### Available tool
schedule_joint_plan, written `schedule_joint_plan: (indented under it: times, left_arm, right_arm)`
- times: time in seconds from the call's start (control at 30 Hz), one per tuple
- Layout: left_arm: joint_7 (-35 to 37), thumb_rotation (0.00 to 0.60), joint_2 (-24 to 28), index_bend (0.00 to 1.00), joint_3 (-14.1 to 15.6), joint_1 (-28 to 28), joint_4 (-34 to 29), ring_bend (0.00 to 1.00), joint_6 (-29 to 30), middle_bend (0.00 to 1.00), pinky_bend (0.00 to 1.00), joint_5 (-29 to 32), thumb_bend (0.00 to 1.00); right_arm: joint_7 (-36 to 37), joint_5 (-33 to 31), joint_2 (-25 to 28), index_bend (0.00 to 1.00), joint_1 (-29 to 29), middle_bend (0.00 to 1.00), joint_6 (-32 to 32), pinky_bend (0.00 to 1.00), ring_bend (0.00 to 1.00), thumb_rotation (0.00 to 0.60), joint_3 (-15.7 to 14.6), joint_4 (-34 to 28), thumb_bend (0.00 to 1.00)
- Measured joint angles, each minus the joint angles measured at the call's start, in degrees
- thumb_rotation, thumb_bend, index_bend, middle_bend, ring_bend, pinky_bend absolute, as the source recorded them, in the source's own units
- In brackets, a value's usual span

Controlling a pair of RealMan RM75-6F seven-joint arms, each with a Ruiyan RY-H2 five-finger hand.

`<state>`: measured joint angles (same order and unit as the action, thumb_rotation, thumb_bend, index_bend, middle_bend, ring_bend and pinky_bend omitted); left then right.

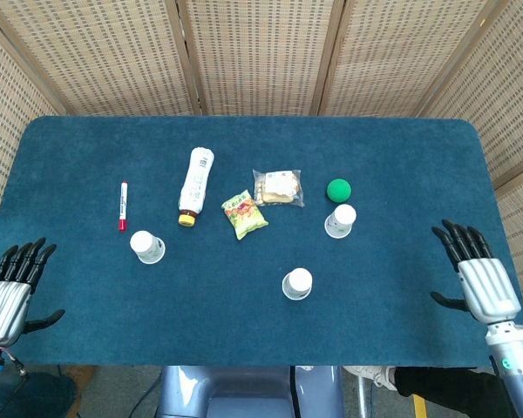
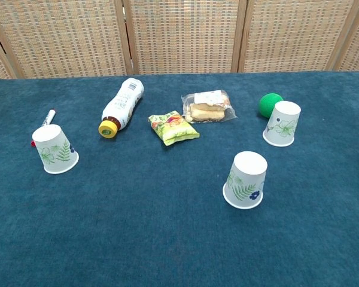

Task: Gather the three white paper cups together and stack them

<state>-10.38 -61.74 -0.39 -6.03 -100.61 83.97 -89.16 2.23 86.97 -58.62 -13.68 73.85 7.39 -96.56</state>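
From the head view, three inverted cups stand well apart on the blue surface (image 1: 401, 157): left cup (image 1: 146, 246), middle cup (image 1: 297, 284), right cup (image 1: 340, 220) near a green ball (image 1: 338, 189). The left hand (image 1: 9, 292) and right hand (image 1: 477, 274) hover at the edges, fingers spread, apparently empty. The chest view shows the cups and other items, no hands.
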Motion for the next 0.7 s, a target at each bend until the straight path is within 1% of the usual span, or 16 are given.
schedule_joint_plan:
  times: [0.13, 0.23, 0.33, 0.47, 0.6, 0.7]
  left_arm:
    - [-1.70, 0.600, -0.88, 0.00, -0.89, -1.13, 0.38, 0.00, -2.69, 0.00, 0.00, 3.26, 0.00]
    - [-3.07, 0.600, -1.53, 0.00, -1.62, -2.05, 0.63, 0.00, -4.58, 0.00, 0.00, 5.72, 0.00]
    - [-4.05, 0.600, -2.03, 0.00, -2.15, -2.77, 0.82, 0.00, -5.79, 0.00, 0.00, 7.31, 0.00]
    - [-4.61, 0.600, -2.40, 0.00, -2.49, -3.32, 1.15, 0.00, -6.83, 0.00, 0.00, 8.85, 0.00]
    - [-5.35, 0.600, -2.79, 0.00, -2.78, -3.87, 1.54, 0.00, -7.88, 0.00, 0.00, 10.44, 0.00]
    - [-5.90, 0.600, -3.09, 0.00, -2.96, -4.24, 1.74, 0.00, -8.48, 0.00, 0.00, 11.45, 0.00]
  right_arm:
    - [1.11, -0.35, -0.22, 0.05, -6.68, 0.00, -8.61, 0.00, 0.00, 0.600, 1.74, 0.96, 0.00]
    - [2.11, -1.33, -1.76, 0.08, -12.68, 0.00, -15.70, 0.00, 0.00, 0.600, 3.24, 4.02, 0.00]
    - [3.16, -3.44, -4.77, 0.09, -18.82, 0.00, -22.60, 0.00, 0.00, 0.600, 4.49, 9.88, 0.00]
    - [3.85, -7.05, -9.26, 0.10, -24.16, 0.03, -29.88, 0.00, 0.00, 0.600, 5.34, 17.54, 0.00]
    - [3.85, -10.72, -14.04, 0.13, -27.75, 0.08, -34.86, 0.05, 0.01, 0.600, 5.63, 23.88, 0.00]
    - [3.51, -12.22, -16.60, 0.15, -29.43, 0.11, -36.87, 0.09, 0.04, 0.600, 5.41, 26.93, 0.00]
